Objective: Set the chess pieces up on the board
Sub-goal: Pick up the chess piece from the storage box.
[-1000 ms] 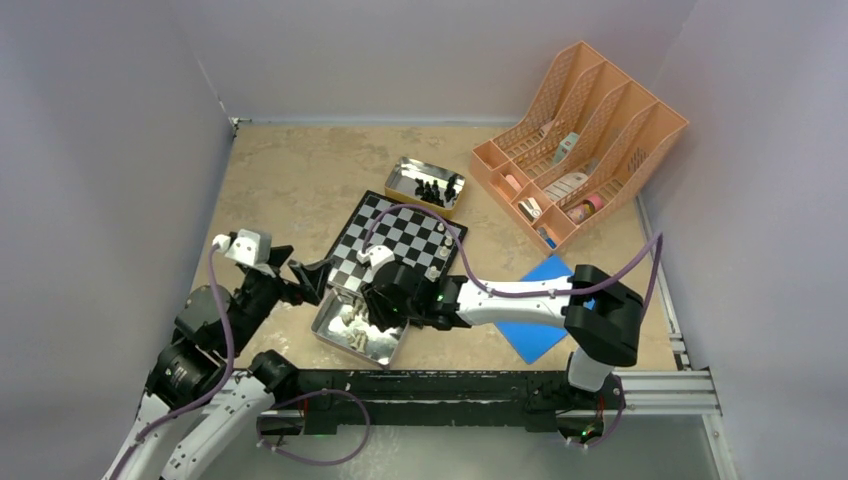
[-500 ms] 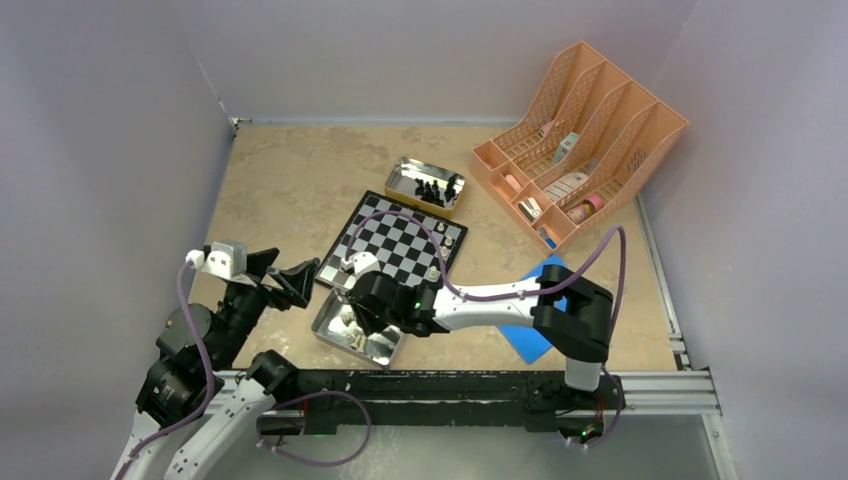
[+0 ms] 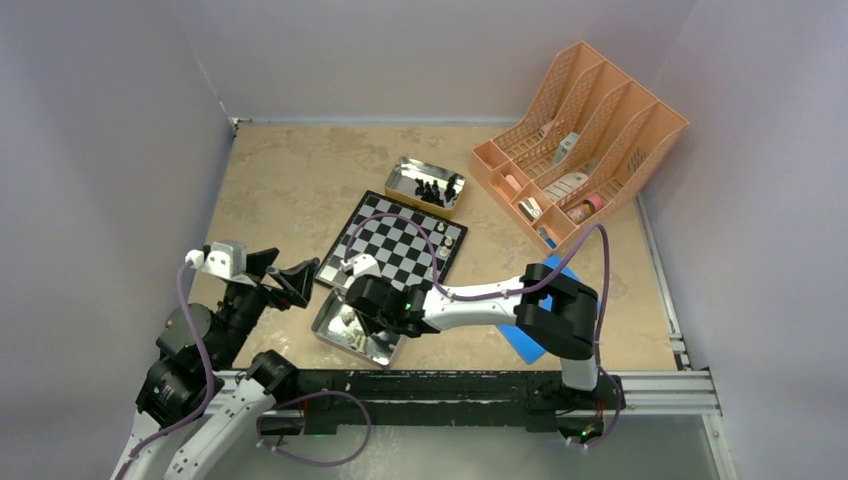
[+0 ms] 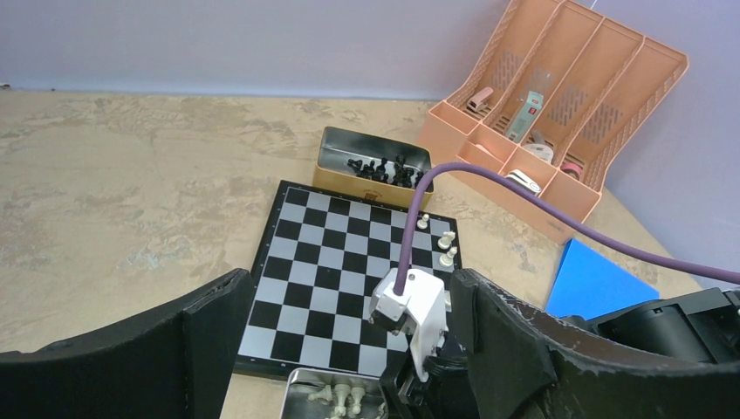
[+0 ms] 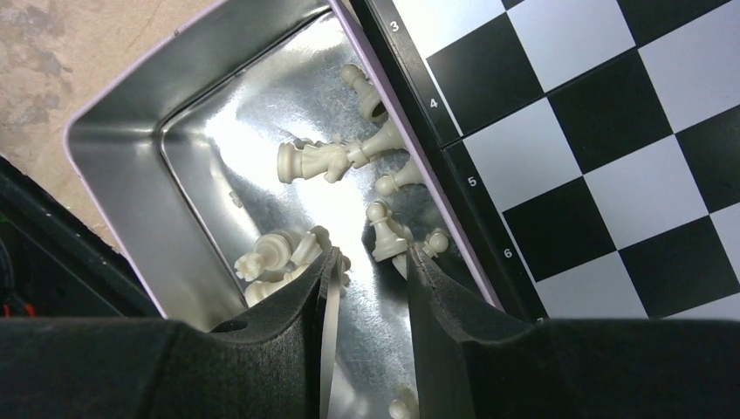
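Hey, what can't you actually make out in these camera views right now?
- Right wrist view: the fingers of the right claw hide white pieces near the bottom edge.
- Top view: that claw's arm covers part of the near tin.
- Black pieces in the far tin: too small to name types.
- Organizer contents: too small.

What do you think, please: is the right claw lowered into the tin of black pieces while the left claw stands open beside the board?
Not quite: the right claw is lowered into the tin of white pieces, not black, as the right wrist view shows. The left claw does stand open beside the board.
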Tool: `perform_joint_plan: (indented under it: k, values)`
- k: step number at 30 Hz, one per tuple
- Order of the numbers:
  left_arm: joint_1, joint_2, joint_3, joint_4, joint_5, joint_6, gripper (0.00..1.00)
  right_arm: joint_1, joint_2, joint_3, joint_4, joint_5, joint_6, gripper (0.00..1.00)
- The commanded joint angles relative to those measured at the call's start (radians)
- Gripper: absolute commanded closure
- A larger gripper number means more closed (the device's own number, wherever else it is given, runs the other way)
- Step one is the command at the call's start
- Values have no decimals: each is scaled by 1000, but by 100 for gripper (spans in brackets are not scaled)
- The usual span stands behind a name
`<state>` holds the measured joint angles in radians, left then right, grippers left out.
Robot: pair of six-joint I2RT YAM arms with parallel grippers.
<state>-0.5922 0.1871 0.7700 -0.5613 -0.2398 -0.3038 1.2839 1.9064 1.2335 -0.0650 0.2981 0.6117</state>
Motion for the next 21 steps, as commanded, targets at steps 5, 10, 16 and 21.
perform_joint_plan:
  k: [5, 10, 16, 21]
  values:
    - [-6, 10, -6, 35, -10, -9, 17, 9, 20, 72, 2, 24, -86, 62]
    - [-5, 15, -6, 35, -10, -8, 17, 9, 56, 91, 3, 13, -129, 63]
    - [-5, 13, -6, 34, -10, -8, 17, 9, 84, 96, 5, -15, -161, 65]
    - [-6, 15, -6, 35, -10, -8, 17, 9, 98, 102, -2, -21, -185, 68]
